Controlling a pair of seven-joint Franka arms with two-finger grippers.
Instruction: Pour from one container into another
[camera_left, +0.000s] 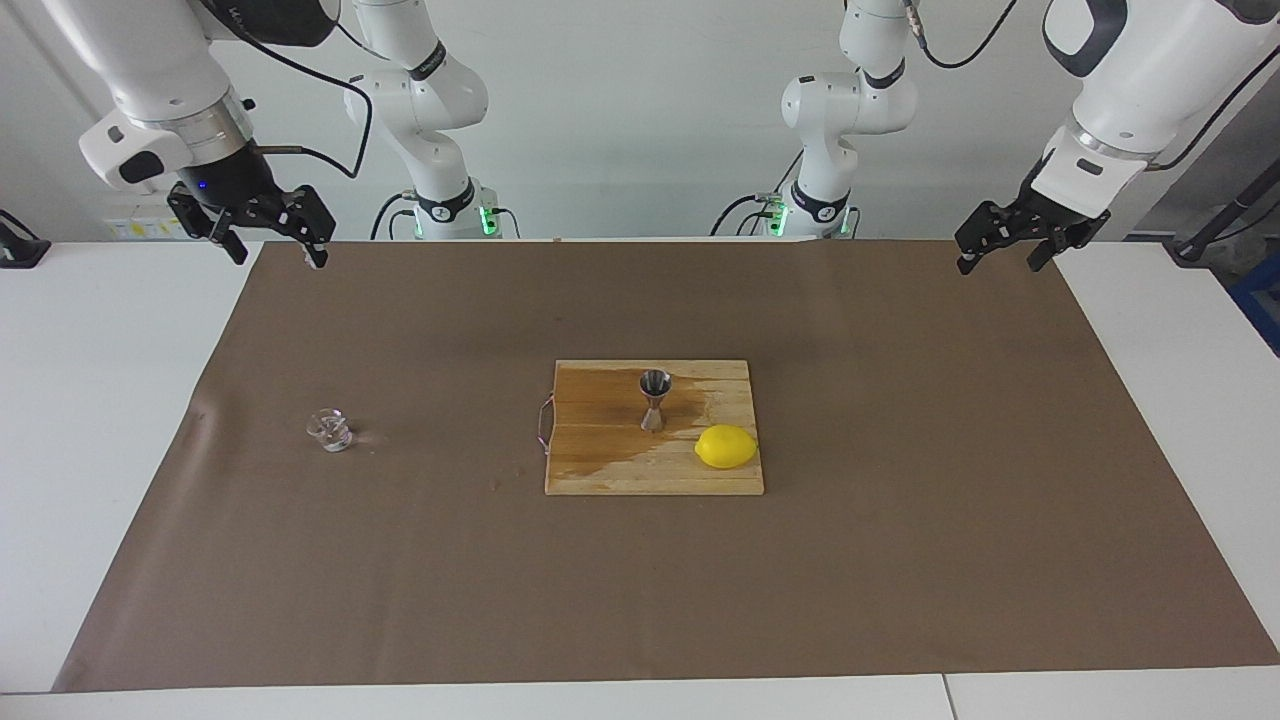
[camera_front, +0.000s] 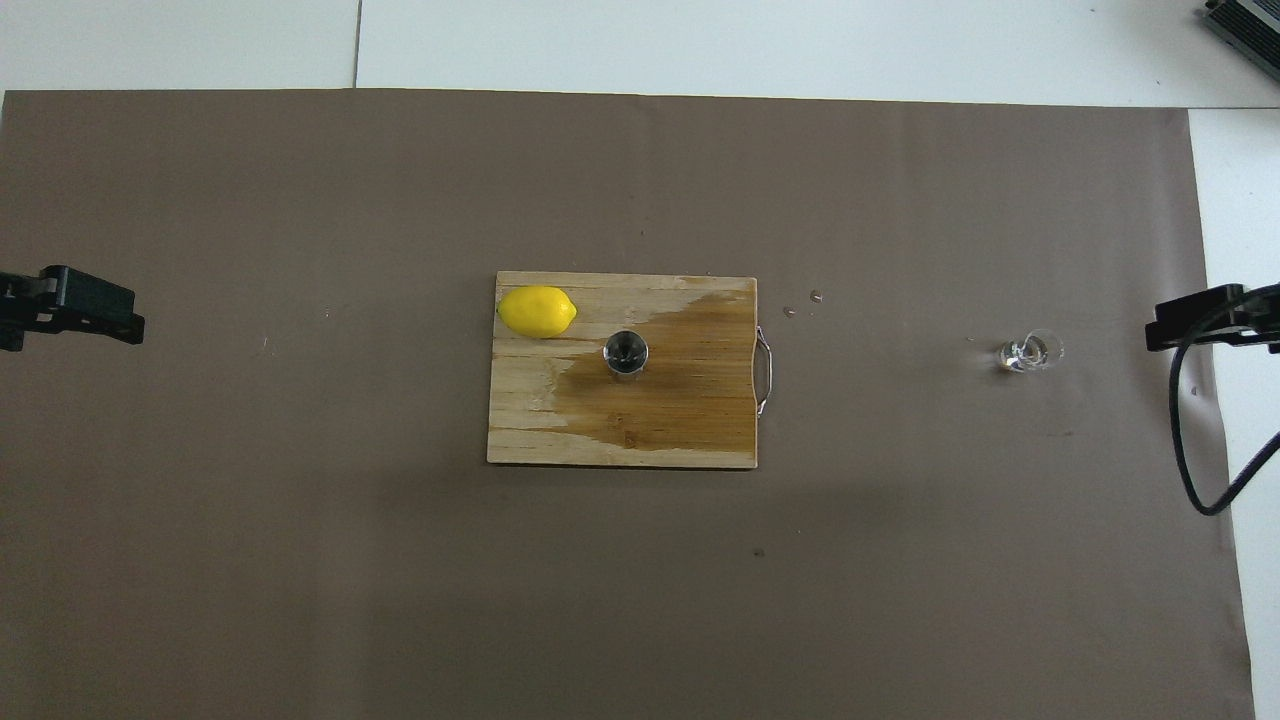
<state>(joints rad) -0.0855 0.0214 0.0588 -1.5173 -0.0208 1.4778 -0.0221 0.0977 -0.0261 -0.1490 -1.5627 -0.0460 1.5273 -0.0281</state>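
The tiny clear glass cup sits on the brown mat toward the right arm's end of the table. The steel hourglass jigger stands upright on the wooden cutting board in the middle. My right gripper hangs open and empty over the mat's edge at its own end, well clear of the cup. Over the mat's edge at the other end, my left gripper is also open and empty.
A yellow lemon lies on the board's corner, farther from the robots than the jigger. A dark wet patch covers much of the board. Small droplets dot the mat beside the board's wire handle.
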